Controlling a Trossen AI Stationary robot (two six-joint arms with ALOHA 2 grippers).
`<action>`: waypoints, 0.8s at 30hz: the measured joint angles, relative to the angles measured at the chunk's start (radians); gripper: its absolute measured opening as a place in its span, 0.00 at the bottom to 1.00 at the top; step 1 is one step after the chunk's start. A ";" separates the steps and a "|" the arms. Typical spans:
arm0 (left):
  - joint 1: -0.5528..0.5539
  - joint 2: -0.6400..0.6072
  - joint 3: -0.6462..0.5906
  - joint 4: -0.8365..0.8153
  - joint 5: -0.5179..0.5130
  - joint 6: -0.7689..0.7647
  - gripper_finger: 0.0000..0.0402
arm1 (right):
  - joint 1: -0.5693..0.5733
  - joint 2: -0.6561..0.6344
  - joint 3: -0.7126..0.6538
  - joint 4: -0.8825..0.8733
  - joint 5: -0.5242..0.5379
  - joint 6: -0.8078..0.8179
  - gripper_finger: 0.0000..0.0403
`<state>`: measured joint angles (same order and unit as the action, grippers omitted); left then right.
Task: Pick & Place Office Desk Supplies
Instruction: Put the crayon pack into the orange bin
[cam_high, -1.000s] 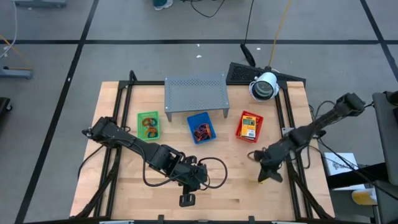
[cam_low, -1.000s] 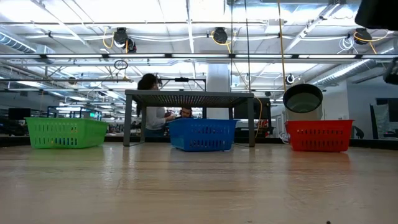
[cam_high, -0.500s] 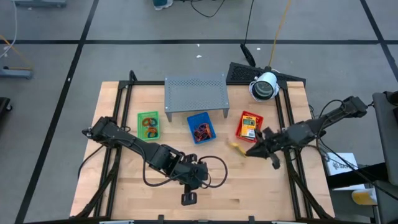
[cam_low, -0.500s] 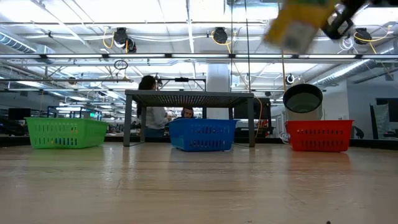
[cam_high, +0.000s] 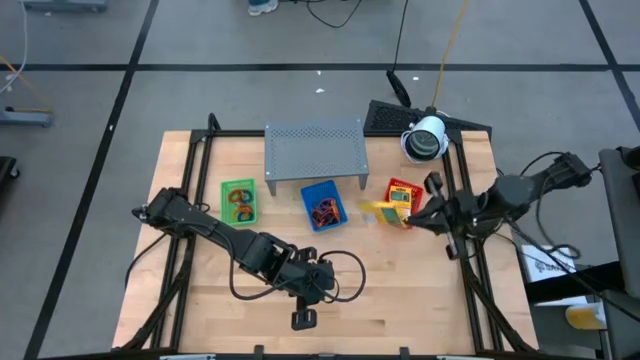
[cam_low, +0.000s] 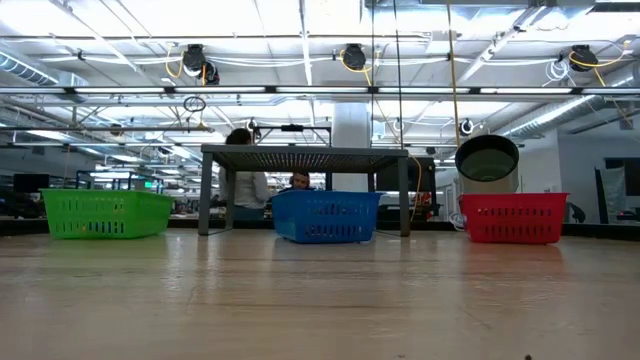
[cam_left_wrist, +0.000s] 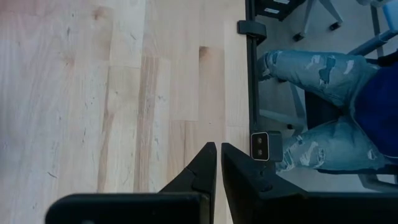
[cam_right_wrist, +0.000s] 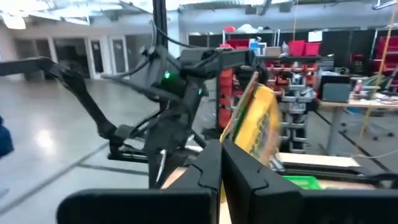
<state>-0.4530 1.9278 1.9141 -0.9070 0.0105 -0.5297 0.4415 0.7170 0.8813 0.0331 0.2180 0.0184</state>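
Note:
My right gripper is shut on a yellow packet with dark print, held high over the left rim of the red tray. In the right wrist view the packet sticks out beyond the fingers. The blue tray holds orange-red rubber-band loops; the green tray holds small coloured pieces. My left gripper waits shut near the table's front edge, over bare wood. Neither gripper shows in the low view. My right gripper pinches the packet's near end between its two fingers. The fingers come about level from the table's right side. The packet stands out past the fingertips, tilted, lifted clear of table and tray.
A grey perforated shelf stands behind the trays, and a white round device at the far right. The trays stand in a row in the low view. A person's legs in jeans are beyond the table's front edge.
My right gripper has risen from the table near the right front, carrying the yellow packet up and toward the far edge to the red tray. It has turned from pointing down to about level and stayed shut.

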 joint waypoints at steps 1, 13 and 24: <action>0.000 0.000 0.000 0.000 0.000 0.000 0.08 | -0.003 0.013 0.046 -0.045 0.013 -0.004 0.00; 0.000 0.000 0.000 0.000 -0.012 -0.003 0.08 | -0.109 0.240 0.582 -0.883 0.040 0.224 0.00; 0.000 0.000 0.000 0.000 -0.015 -0.003 0.08 | -0.231 0.366 0.631 -1.316 0.039 0.363 0.00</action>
<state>-0.4530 1.9274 1.9141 -0.9070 -0.0042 -0.5331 0.2109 1.0835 1.5120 -1.2833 0.2573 0.3813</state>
